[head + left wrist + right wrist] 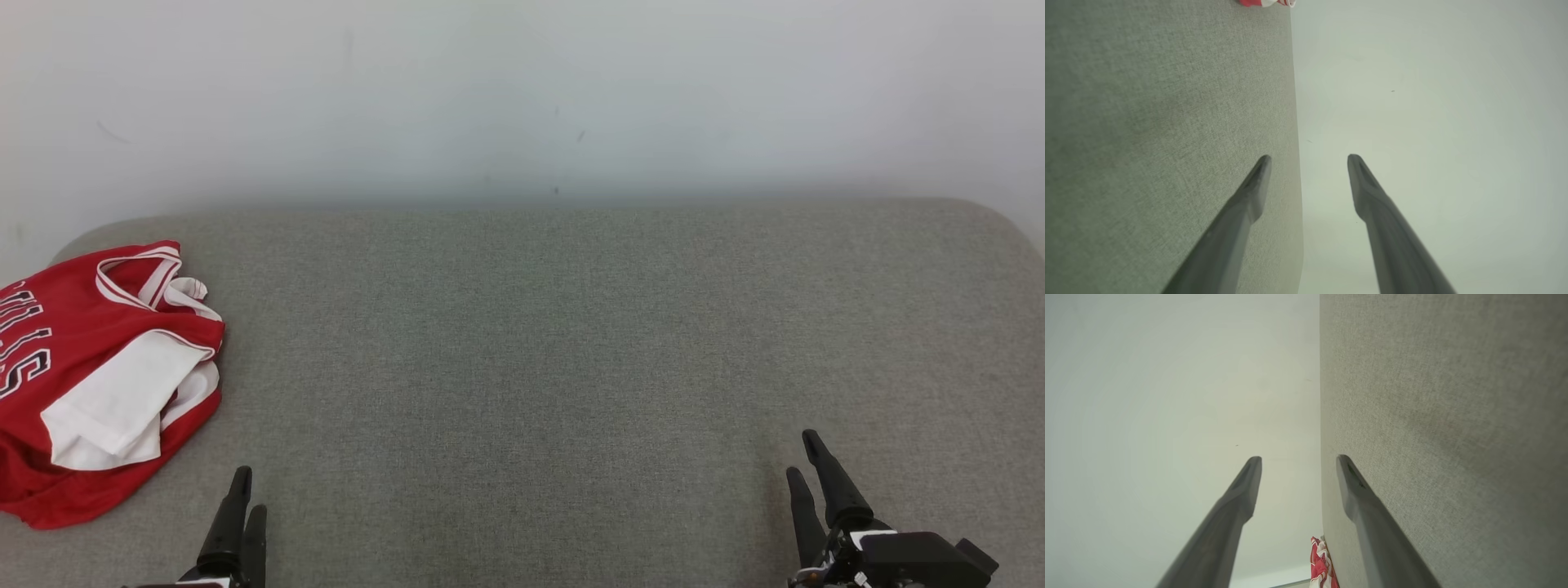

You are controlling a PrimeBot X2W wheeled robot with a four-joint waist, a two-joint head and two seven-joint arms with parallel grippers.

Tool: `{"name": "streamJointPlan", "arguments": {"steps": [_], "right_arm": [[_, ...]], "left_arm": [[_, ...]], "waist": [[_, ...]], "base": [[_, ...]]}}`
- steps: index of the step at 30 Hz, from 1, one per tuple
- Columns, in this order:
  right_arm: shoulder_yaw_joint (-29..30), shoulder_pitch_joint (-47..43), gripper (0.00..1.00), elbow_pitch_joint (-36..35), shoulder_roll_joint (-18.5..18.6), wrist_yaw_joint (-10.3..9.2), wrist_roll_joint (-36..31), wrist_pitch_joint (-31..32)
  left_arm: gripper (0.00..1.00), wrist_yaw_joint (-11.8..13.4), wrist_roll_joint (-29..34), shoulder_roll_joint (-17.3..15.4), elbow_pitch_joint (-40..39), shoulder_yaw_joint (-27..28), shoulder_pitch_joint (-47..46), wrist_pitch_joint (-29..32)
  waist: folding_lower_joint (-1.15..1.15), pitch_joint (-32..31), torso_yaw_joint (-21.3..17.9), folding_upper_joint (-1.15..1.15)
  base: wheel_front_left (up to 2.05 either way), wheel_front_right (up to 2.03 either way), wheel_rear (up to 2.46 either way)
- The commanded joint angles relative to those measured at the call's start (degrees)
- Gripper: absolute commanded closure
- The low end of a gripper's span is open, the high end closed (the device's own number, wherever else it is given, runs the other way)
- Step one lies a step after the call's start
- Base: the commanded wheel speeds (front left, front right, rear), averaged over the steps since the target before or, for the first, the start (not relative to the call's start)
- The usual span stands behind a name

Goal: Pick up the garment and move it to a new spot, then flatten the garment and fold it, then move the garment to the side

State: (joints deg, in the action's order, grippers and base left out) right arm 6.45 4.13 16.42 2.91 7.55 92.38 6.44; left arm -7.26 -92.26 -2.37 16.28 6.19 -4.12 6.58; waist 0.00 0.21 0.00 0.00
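The garment [98,376] is a red jersey with white trim and white lettering, lying crumpled at the far left of the grey fabric surface [539,367]. A sliver of it shows at the top of the left wrist view [1265,2] and at the bottom of the right wrist view [1321,563]. My left gripper [247,490] stands open at the lower left, just right of the garment's near corner and apart from it. At the lower right my right gripper [802,456] is open too, far from the garment. Both hold nothing.
A pale wall [522,98] rises behind the surface's far edge. The surface has rounded back corners and stretches wide between the two grippers.
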Motion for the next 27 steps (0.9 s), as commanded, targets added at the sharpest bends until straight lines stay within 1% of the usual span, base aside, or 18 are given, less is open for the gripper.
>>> {"name": "streamJointPlan", "arguments": {"steps": [1, 7, 13, 22, 27], "right_arm": [[-0.5, 0.7, 0.00, -1.0, 0.0, 0.00, -0.3, -0.6], [-1.8, 0.4, 0.00, -1.6, 0.0, -0.01, -1.7, -2.3], [-3.0, 0.2, 0.00, -2.3, 0.0, -0.01, -5.1, -4.0], [-4.3, 0.1, 0.00, -3.7, 0.0, -0.02, -13.9, -6.2], [-5.0, -0.1, 0.00, -4.4, 0.0, -0.03, -19.5, -7.4]], "left_arm": [[0.00, -0.1, 0.3, -0.1, -1.0, -0.3, -0.7, -0.6], [0.00, -0.1, 2.1, -0.2, -2.1, -1.0, -0.2, -2.4], [0.00, -0.1, 6.0, -0.2, -3.1, -1.4, 0.2, -4.0], [0.00, -0.1, 15.2, -0.3, -4.1, -1.0, 0.5, -6.3], [0.00, -0.2, 21.5, -0.3, -4.5, -0.8, 0.7, -7.5]], "waist": [[0.01, 0.0, 0.0, 0.00], [0.01, 0.1, 0.0, 0.00], [0.01, 0.2, -0.1, 0.00], [0.00, 0.3, -0.2, 0.00], [0.00, 0.5, -0.2, 0.00]], "base": [[0.00, 0.00, 0.00], [0.00, 0.00, 0.00], [0.00, 0.00, 0.00], [0.00, 0.00, 0.00], [0.00, 0.00, 0.00]]}}
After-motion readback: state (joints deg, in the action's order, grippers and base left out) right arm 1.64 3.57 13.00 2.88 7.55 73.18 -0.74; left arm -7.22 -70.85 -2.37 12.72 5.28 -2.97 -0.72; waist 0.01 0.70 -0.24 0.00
